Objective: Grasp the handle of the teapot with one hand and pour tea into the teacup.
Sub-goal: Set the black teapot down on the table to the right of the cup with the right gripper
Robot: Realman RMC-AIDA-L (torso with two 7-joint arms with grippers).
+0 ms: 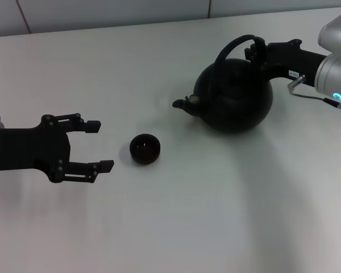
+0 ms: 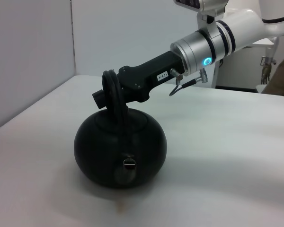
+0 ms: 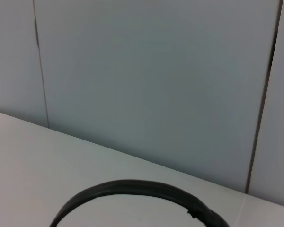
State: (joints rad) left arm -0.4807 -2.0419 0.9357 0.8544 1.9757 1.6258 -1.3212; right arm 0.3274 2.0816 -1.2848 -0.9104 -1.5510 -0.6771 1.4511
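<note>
I have the right gripper [image 1: 256,50] at the top of the handle [image 1: 230,48], reaching in from the right edge of the bench [image 1: 159,227]. In the left wrist view its black jaws sit clenched around the hoop of the handle [image 2: 114,97] near its crown, so I read this as grasping the handle. The teapot [image 1: 234,98] appears to rest on the bench at the far right, though I cannot rule out a slight lift.

The relation that matters now is spout to cup. The spout [image 1: 184,103] points toward the robot's left, and the teacup [image 1: 145,149] sits on the bench further that way and nearer to me, clear of the teapot. The line from spout to cup runs diagonally, left and back toward me. I judge the next move as opening the right gripper and letting go of the handle.

The left gripper [image 1: 94,147] is held above the bench's left side, jaws spread apart and holding nothing, its tips aimed at the teacup and just beside it. It is the nearer arm to the cup, but the pour belongs to the right arm. The cup is small, so spout aim looks like the main risk.
</note>
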